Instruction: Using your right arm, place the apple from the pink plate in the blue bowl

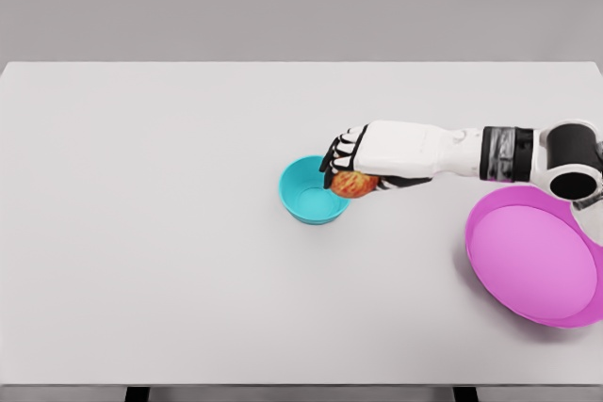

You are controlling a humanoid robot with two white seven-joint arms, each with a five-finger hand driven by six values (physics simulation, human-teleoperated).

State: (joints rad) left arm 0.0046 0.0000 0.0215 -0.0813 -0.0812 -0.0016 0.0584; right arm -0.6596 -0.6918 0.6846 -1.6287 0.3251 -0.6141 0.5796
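right hand (pixel 356 163) curled down over the apple (pixel 353 184) — fingers (pixel 339 155) wrapped across its top and far side, black-and-white segmented knuckles showing, thumb side hidden under the palm. apple is round, glossy, red with yellow-orange mottling, bulging out just below the fingertips. blue bowl (pixel 309 197) sits directly beneath and to the outside of the fingertips — smooth teal, round, shallow, matte inside; the apple overlaps its near-hand rim, cannot tell if it touches. white hard-shell forearm runs back from the wrist with a dark banded cuff and black joint. pink plate (pixel 537 261) lies well behind the hand, below the elbow — wide glossy magenta disc with raised lip, nothing on it. table (pixel 170 233) is flat, pale grey, matte
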